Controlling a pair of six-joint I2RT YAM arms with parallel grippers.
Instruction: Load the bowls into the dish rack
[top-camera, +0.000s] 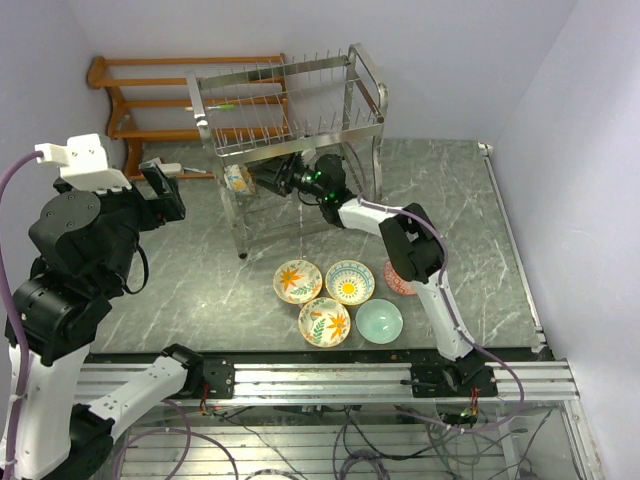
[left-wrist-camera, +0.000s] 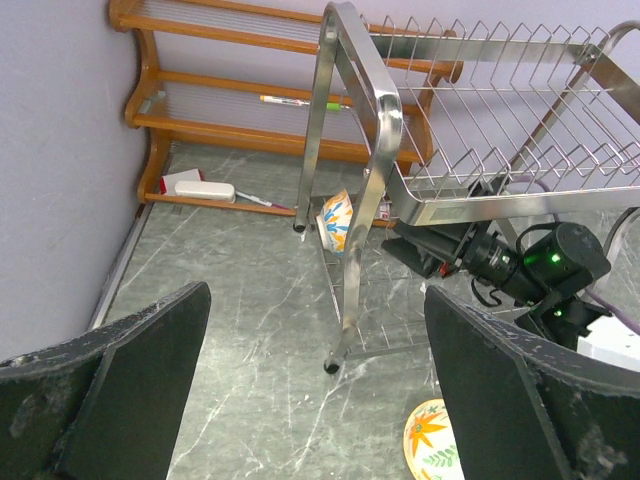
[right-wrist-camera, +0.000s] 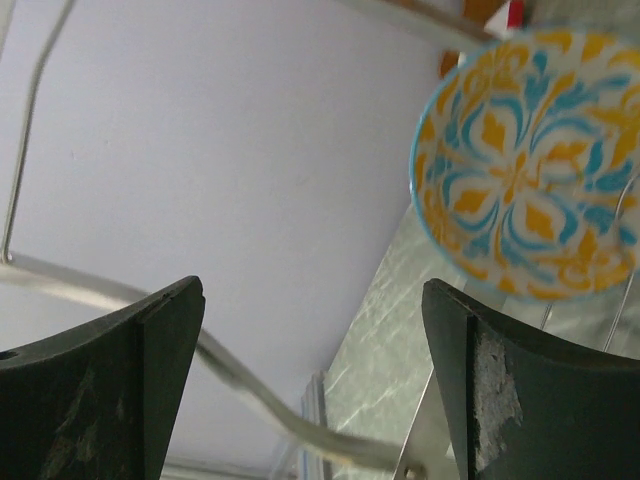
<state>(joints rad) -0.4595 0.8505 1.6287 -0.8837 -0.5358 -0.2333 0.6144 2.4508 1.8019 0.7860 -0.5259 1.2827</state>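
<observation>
While the right gripper (top-camera: 262, 178) is sitting spread inside the dish rack (top-camera: 300, 134), a yellow-blue bowl (top-camera: 237, 179) is standing just ahead. And the left gripper (top-camera: 163, 192) is hanging spread too.

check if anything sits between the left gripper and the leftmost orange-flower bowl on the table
Nothing visible does. Bare table lies between the open left gripper and the orange-flower bowl; the dish rack leg stands beside that path.

no readable text, labels or numbers

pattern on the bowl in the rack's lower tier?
Yellow-orange and teal floral motif on white, with a thin blue rim. The bowl shows best in the right wrist view.
</observation>
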